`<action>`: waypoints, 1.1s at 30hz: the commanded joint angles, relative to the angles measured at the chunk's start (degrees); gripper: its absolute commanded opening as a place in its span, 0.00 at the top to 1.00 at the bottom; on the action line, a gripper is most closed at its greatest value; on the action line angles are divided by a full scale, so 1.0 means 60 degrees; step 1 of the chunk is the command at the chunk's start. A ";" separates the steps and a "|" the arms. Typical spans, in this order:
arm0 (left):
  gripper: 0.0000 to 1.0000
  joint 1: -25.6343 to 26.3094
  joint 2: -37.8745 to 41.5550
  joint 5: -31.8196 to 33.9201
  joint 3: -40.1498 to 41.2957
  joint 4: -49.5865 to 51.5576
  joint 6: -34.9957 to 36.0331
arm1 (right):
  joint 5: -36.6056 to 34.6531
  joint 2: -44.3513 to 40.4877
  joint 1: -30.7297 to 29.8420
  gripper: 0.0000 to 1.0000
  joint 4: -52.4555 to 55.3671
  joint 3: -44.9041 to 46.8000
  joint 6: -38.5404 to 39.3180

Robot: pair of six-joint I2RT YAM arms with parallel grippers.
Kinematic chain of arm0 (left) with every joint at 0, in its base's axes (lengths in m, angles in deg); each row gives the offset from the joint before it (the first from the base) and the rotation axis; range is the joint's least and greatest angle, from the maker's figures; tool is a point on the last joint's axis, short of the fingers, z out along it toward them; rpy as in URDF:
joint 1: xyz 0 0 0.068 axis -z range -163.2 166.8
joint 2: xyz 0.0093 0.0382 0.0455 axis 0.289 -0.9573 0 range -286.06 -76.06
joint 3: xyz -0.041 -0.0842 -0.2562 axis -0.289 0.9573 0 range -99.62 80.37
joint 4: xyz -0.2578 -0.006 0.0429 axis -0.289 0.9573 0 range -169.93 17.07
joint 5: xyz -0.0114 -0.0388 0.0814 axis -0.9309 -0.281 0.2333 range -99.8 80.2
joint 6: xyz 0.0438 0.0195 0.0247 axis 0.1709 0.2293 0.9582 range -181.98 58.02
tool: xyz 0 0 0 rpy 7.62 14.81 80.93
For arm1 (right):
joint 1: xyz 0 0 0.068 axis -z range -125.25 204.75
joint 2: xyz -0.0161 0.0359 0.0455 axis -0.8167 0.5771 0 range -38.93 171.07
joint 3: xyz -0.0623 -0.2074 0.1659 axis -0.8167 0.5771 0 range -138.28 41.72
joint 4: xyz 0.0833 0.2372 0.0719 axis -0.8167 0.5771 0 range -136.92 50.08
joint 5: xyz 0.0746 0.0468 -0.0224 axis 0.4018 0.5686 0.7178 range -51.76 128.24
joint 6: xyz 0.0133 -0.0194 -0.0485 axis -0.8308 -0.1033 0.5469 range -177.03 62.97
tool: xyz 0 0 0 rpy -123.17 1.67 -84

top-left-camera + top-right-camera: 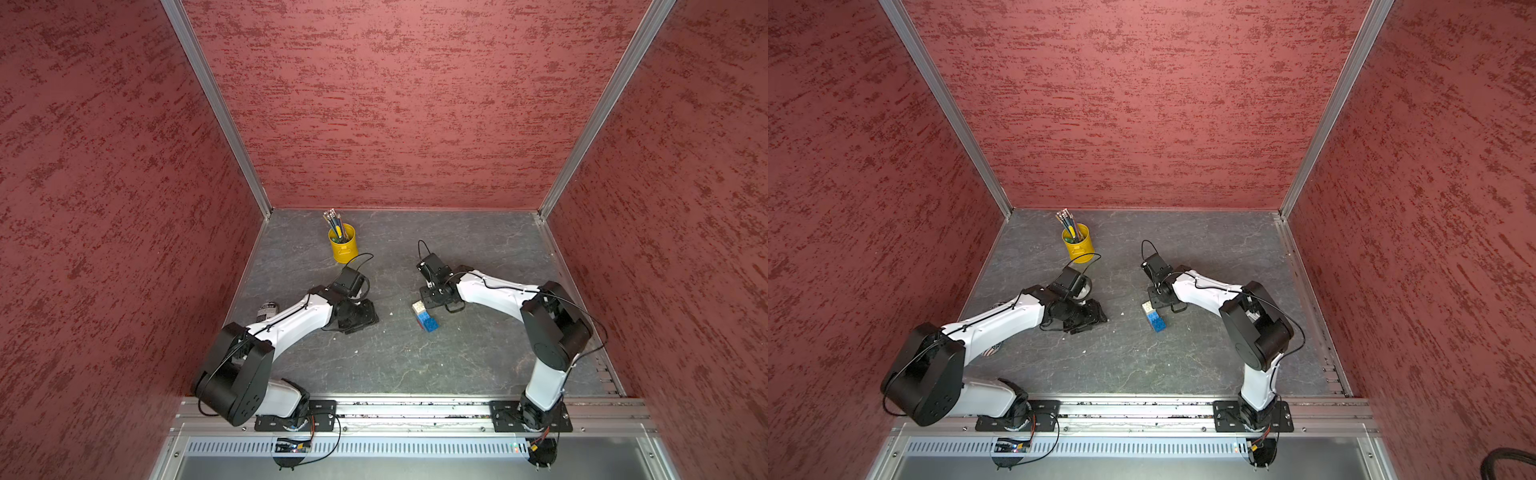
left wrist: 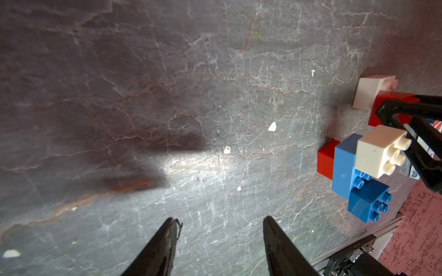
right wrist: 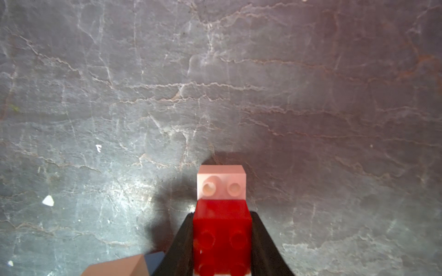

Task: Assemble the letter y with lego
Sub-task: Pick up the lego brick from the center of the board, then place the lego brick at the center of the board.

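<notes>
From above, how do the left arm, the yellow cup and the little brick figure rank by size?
1. Left arm.
2. Yellow cup.
3. Brick figure: looks slightly smaller than the cup, but it is partly covered, so that order is unsure.

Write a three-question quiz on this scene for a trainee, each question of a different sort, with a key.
1. True or false: the left hand is holding a brick.
2. Which colour brick of the letter y is the right hand shut on? A. blue B. red C. white
3. Fill in: the yellow cup at the back of the table holds ___.

Key
1. False: its jaws stand open with nothing between them.
2. B: the red stem.
3. Pencils.
</notes>
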 commanded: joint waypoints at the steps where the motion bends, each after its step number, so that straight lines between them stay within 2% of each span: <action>1: 0.40 0.0030 0.0148 0.0174 0.0130 0.0039 -0.0027 | -0.0192 -0.0159 0.0045 0.71 0.0071 -0.0241 0.0237; 13: 0.40 -0.0441 0.0755 0.0151 0.0522 0.0076 -0.0024 | -0.0082 -0.0274 -0.0174 0.71 0.0947 -0.1968 0.0992; 19: 0.40 -0.0768 0.1199 0.0012 0.0836 0.0126 -0.0070 | 0.0556 -0.0001 -0.0914 0.71 0.1064 -0.2781 0.1591; 27: 0.40 -0.1381 0.1686 -0.0236 0.1153 0.0222 -0.0028 | 0.1419 0.0683 -0.2041 0.71 0.0762 -0.3100 0.2314; 33: 0.40 -0.1593 0.1772 -0.0335 0.1244 0.0199 -0.0022 | 0.1408 0.1220 -0.2551 0.71 0.0576 -0.3074 0.2705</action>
